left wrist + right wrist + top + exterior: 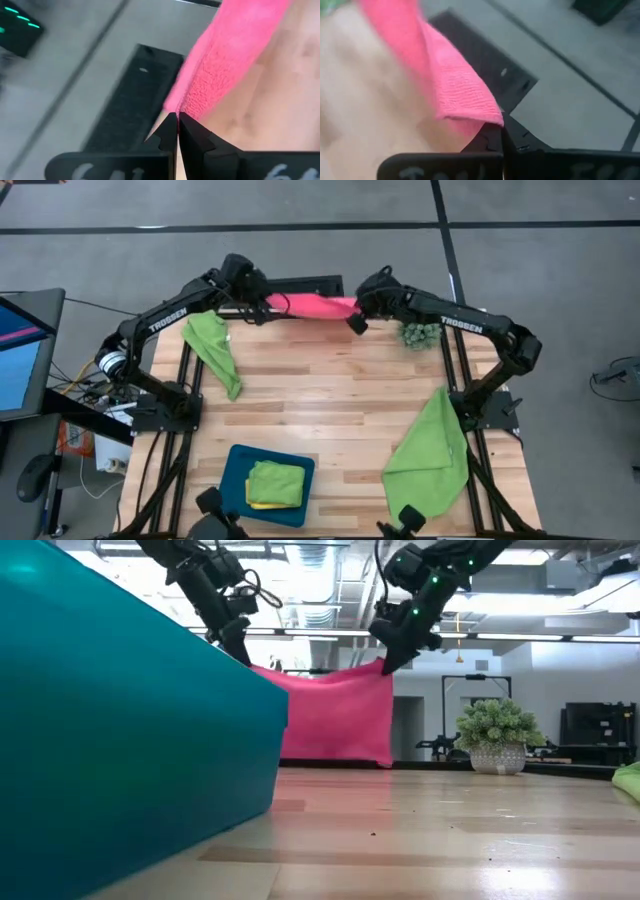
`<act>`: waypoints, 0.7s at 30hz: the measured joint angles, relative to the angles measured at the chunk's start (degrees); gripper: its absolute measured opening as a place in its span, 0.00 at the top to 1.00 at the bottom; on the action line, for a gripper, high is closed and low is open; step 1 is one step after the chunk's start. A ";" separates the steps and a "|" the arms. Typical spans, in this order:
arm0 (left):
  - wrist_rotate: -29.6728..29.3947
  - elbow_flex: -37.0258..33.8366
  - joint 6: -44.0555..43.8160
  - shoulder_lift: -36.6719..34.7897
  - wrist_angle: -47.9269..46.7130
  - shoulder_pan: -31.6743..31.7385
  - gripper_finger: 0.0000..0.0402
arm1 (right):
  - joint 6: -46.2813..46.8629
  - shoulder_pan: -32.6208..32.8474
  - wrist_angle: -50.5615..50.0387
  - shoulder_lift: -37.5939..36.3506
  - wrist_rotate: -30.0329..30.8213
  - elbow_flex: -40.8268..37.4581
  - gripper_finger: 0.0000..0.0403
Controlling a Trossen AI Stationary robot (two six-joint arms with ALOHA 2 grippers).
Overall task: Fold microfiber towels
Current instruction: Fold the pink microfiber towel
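Observation:
The hot pink towel (312, 304) hangs stretched between my two grippers over the table's far edge; in the low view (340, 720) it hangs as a sheet with its lower edge just above the wood. My left gripper (262, 302) is shut on its left top corner, my right gripper (356, 308) on its right top corner. A lime green towel (214, 348) lies crumpled at the far left. A larger green towel (432, 448) lies at the near right. A folded green towel over a yellow one (276, 484) rests in the teal tray (238, 470). My left gripper pinches the pink towel's top corner (186, 106) between its two shut fingers, at their tips. The towel hangs below the gripper, clear of the table, its top edge nearly taut toward the other gripper. My right gripper pinches the opposite top corner (490, 118) between its two shut fingers, at their tips. The towel hangs below, lifted clear, its top edge (320, 676) sagging only slightly between the two holds.
A small spiky green plant in a white pot (420, 334) stands at the far right, close to my right arm. The teal tray fills the low view's left (120, 720). Bare wood (330, 390) lies in the table's middle.

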 joint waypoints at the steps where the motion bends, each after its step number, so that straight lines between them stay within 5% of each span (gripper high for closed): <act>1: -1.67 -0.27 0.61 0.02 1.46 0.17 1.00 | 0.17 -0.99 1.80 -0.10 -0.02 -0.09 0.99; 8: -7.58 0.48 6.03 0.00 14.81 2.45 1.00 | -0.49 -8.70 15.50 -0.16 -0.10 -0.13 0.99; 21: -2.18 0.36 4.69 -0.02 22.23 3.86 1.00 | -2.24 -11.71 21.28 -0.16 1.95 -0.24 0.99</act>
